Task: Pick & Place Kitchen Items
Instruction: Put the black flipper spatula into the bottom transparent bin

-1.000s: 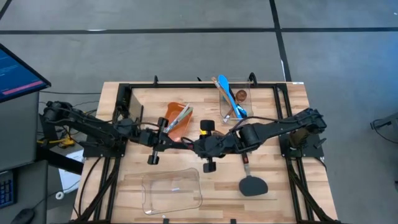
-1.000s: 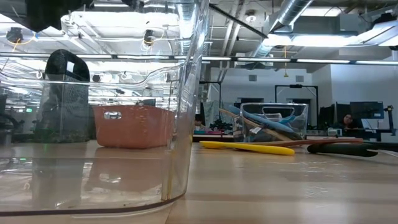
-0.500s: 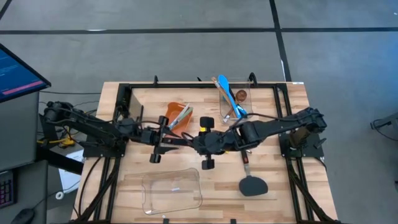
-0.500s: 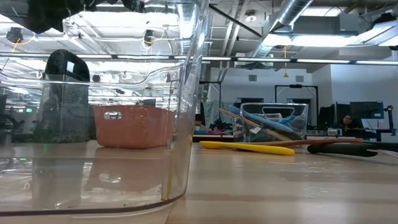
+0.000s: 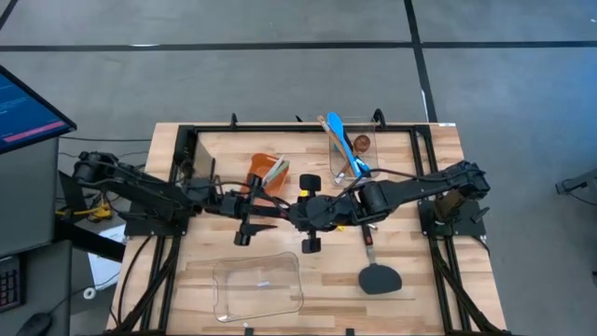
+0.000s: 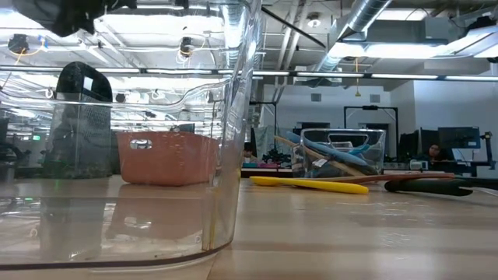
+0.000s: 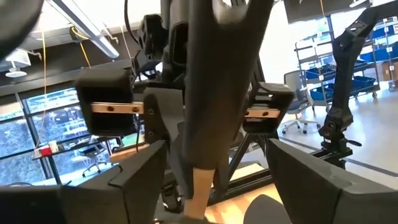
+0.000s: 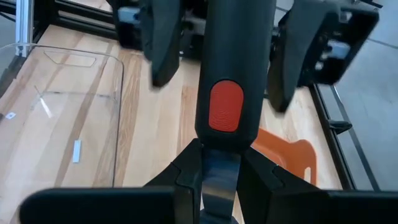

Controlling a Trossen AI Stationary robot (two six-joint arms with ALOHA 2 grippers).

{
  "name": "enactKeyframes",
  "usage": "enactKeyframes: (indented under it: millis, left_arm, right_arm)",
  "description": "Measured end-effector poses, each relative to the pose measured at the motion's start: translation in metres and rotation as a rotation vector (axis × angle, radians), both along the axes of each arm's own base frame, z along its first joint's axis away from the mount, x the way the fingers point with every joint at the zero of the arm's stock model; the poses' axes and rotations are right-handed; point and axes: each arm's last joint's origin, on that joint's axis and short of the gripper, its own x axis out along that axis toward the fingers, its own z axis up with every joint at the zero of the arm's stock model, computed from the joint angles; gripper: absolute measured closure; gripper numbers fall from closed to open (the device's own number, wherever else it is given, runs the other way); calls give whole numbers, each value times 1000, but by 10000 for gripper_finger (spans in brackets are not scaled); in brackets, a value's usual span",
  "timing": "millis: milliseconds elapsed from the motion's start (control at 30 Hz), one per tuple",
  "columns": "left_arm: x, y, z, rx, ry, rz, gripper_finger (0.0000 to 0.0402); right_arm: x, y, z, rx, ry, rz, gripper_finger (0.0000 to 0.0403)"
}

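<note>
The left gripper (image 5: 250, 213) and right gripper (image 5: 297, 217) face each other mid-table. Behind them sits the bin (image 5: 268, 177); in front, a clear container (image 5: 258, 286); a spatula (image 5: 376, 273) lies rightward.

Open left gripper (image 7: 208, 186) flanks dark utensil (image 7: 217, 93) (untouched).

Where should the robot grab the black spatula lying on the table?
Probably the slim handle, from straight above, with the end effector fingers closing across it. The black spatula lies flat on the table, so its wide blade offers nothing to pinch. The handle is narrow, and the stretch nearest the blade is uncovered.
</note>
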Motion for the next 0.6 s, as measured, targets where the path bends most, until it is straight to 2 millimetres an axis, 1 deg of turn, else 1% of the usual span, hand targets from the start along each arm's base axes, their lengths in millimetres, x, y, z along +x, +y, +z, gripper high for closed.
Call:
enactKeyframes:
  millis: [167, 267, 467, 600]
  left_arm:
    - [22, -4, 7, -1, -7, 0, 136]
    - [30, -5, 12, -3, -18, 0, 139]
    - [31, -5, 15, -3, -28, 0, 155]
    - [31, -5, 15, -4, -27, 0, 184]
  right_arm:
    - [0, 0, 0, 0, 6, 2, 343]
    - [-1, 0, -1, -1, 13, 3, 343]
    - [-3, 2, -3, -3, 33, 7, 342]
    - [-3, 3, -3, -2, 34, 8, 342]
